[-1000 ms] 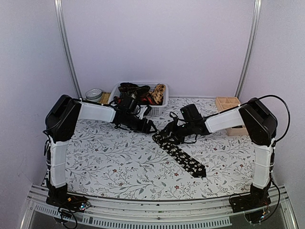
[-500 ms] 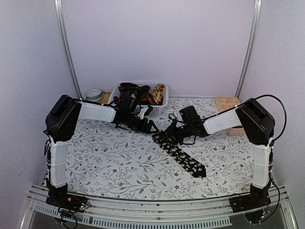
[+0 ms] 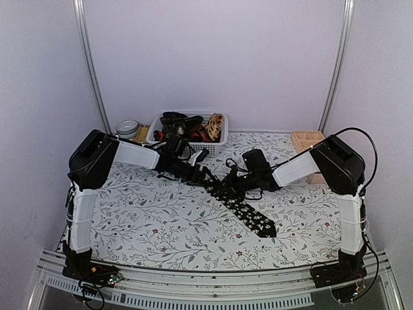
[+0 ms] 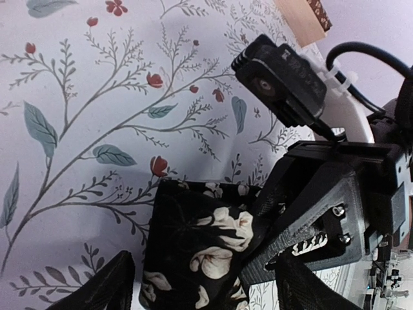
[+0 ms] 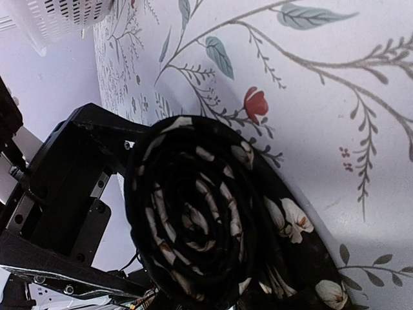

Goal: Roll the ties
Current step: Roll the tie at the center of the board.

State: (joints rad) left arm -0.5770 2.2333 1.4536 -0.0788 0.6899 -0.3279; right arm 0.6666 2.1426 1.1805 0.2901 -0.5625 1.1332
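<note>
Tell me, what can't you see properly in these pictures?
- Top view: the ties in the basket are too small and tangled to count.
- Top view: the right arm hides part of the wooden box; its contents don't show.
- Right wrist view: the rolled black tie fills the lower middle of the picture, so whether the right gripper pinches it is unclear.
- Left wrist view: the bottom edge cuts off the roll.

The black tie (image 3: 248, 210) with pale flowers lies slantwise on my worktop (image 3: 142, 219). Its far end is wound into a tight roll (image 5: 193, 213), its pointed end flat toward me. More ties (image 3: 181, 121) fill the basket (image 3: 214, 147) behind.
</note>
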